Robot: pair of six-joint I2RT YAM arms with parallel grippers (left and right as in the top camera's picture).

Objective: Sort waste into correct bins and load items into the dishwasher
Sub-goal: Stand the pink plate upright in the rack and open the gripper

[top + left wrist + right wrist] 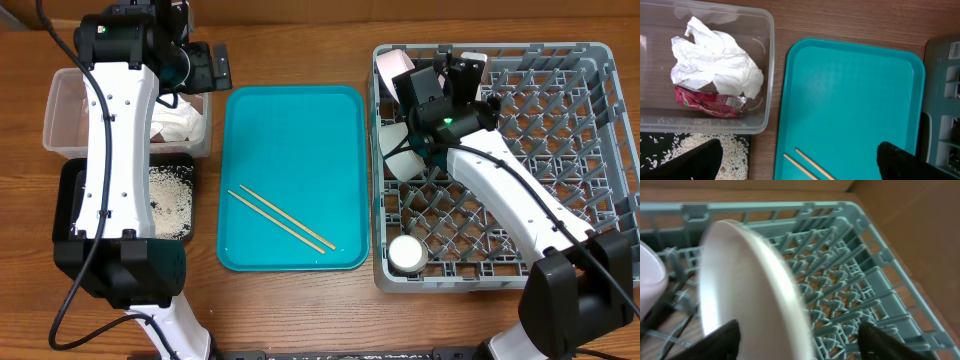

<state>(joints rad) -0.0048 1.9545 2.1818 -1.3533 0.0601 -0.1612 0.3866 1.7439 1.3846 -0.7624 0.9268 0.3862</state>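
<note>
Two wooden chopsticks (pixel 281 219) lie on the teal tray (pixel 300 120); their ends show in the left wrist view (pixel 807 165). The clear tub (pixel 767 75) holds the crumpled napkin (pixel 715 60) and the red-and-white wrapper (pixel 710 102). The black tray (pixel 70 190) holds rice (pixel 170 195). My left gripper (pixel 800 165) is open and empty, high over the gap between the tub and the teal tray. My right gripper (pixel 802 342) is open around a white plate (pixel 740 280) standing on edge in the grey dish rack (pixel 560 150). Bowls (pixel 400 150) and a small cup (pixel 408 254) sit along the rack's left side.
The left arm (pixel 115 150) hangs over the tub and black tray. The right arm (pixel 510 190) crosses the rack from the lower right. Upright pegs fill the rack. A pale bowl (pixel 650 275) stands left of the plate.
</note>
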